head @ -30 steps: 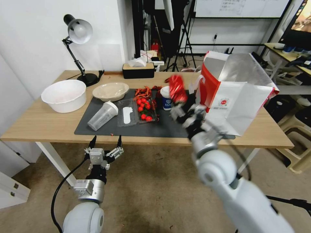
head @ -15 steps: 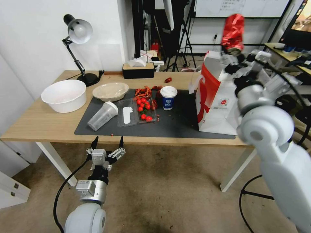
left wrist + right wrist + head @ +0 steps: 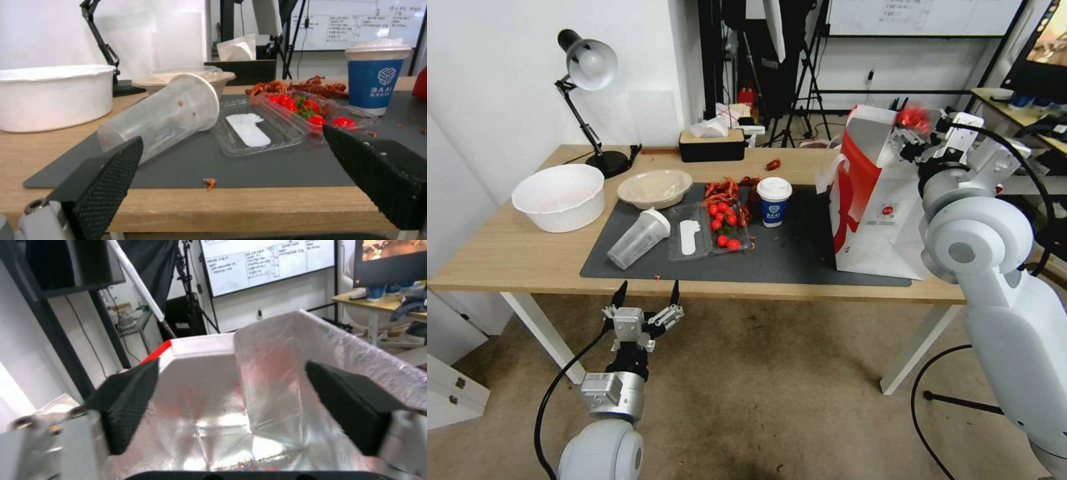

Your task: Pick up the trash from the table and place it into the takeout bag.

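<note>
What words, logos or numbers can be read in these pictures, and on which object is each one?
"BAAI", under a white square logo: on the blue paper cup.
Small red logo on the takeout bag: too small to read.
Writing on the whiteboard behind: too blurred to read.
White label in the clear plastic tray: blank.

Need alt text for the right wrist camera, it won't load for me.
The right gripper hangs open and empty over the open mouth of the takeout bag, its black fingers spread above the silver foil lining. A whiteboard hangs on the wall behind.
</note>
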Tool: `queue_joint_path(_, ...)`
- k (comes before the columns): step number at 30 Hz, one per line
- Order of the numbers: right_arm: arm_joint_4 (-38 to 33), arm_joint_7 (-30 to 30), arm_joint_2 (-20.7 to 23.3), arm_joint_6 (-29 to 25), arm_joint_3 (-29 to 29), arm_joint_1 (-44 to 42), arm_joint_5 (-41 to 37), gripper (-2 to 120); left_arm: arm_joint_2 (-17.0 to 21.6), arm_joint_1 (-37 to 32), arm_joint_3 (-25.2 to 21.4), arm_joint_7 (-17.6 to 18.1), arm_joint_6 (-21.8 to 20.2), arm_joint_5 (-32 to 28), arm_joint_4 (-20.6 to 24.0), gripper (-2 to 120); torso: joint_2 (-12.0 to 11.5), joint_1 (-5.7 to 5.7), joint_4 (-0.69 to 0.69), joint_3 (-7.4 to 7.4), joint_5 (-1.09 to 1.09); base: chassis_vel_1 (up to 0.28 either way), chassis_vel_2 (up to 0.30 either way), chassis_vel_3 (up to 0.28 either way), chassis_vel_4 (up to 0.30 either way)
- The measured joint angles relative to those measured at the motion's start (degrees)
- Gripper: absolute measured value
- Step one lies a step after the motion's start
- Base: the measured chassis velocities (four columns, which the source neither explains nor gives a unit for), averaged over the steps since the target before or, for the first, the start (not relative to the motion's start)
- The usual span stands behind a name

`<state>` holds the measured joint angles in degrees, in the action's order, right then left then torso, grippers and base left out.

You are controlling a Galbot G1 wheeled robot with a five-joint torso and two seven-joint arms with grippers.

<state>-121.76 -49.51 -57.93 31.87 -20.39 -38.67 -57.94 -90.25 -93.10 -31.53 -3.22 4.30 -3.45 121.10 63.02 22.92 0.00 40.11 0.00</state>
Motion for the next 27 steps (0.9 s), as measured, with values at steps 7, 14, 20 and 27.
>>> queue_joint_path(7,-1.95,11.86,1.21,-13.92,-1.81,-1.56,-1.23,100,0.02,0.20,0.14,0.00,-0.01,-0.01,0.00,100,0.00,0.00,0.01,0.00,-0.01,0.000,0.000,0.000,0.000)
queue_joint_path(14,-6.90,23.01,3.00,-21.34,-2.05,-12.45,7.33,100,0.21,0.12,0.14,0.00,-0.03,-0.02,0.03,100,0.00,-0.01,0.00,-0.01,0.00,0.000,0.000,0.000,0.000)
queue_joint_path(20,-11.01,31.23,3.25,-27.27,-0.20,-25.35,24.09,100,0.44,0.10,0.14,0.00,0.04,-0.16,0.06,100,0.01,-0.01,0.01,0.00,-0.01,0.000,0.000,0.000,0.000)
queue_joint_path(27,-12.32,32.56,0.94,-32.74,1.51,-39.12,37.29,100,0.54,-0.01,0.21,0.01,0.28,-0.22,0.11,100,0.01,-0.02,-0.02,-0.01,0.00,0.000,0.000,0.000,0.000)
